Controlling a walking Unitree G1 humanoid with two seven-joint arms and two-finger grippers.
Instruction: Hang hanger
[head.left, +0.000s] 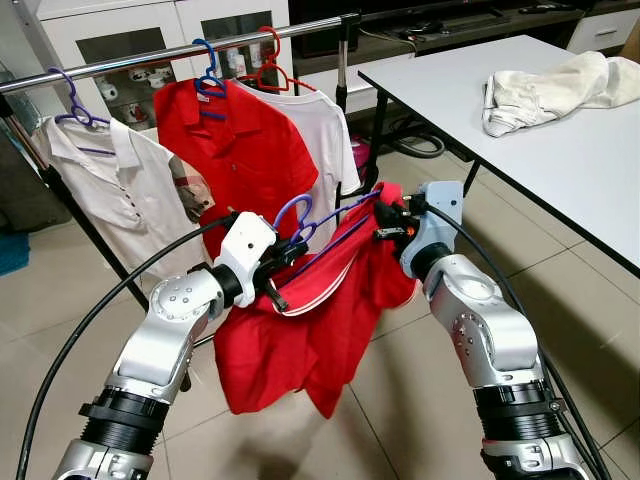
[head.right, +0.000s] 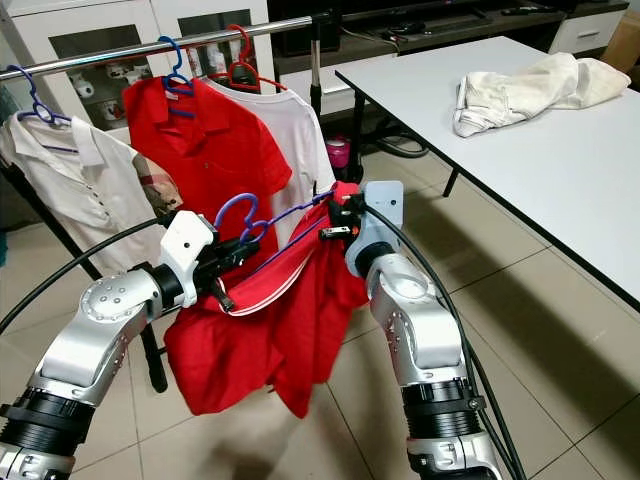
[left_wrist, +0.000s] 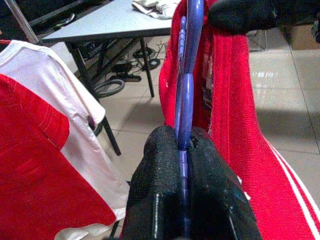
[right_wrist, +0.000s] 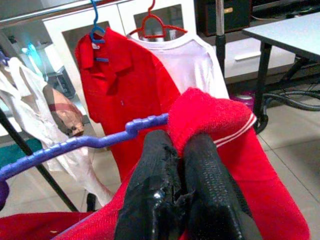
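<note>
At far left a cream shirt (head.left: 115, 190) hangs on a purple hanger from the rail (head.left: 150, 55), which runs across the top of the head views in front of white cabinets (head.left: 130, 35). Next along the rail come a red shirt (head.left: 235, 150) on a blue hanger and a white shirt (head.left: 325, 130) on a red hanger, the white one partly behind the red. Below and in front of them, the left tool (head.left: 283, 262) has its fingers pressed together on the blue hanger (head.left: 330, 225), near the hook end; the left wrist view shows the blue bar pinched between the two black pads. A red garment (head.left: 300, 340) with white stripes along its edge is draped over this hanger and hangs down between the two arms, above the tiled floor (head.left: 420, 400). The hanger is held well below the rail, its hook free and pointing up toward the hung shirts. To the right, the right tool (head.left: 388, 222) grips the red garment near the other end of the hanger; in the right wrist view its fingers are closed on a fold of the red garment where the blue arm goes under the cloth. At far right stands a white surface (head.left: 560, 150) with a crumpled cream cloth (head.left: 550, 85) lying on it, well apart from both arms.
</note>
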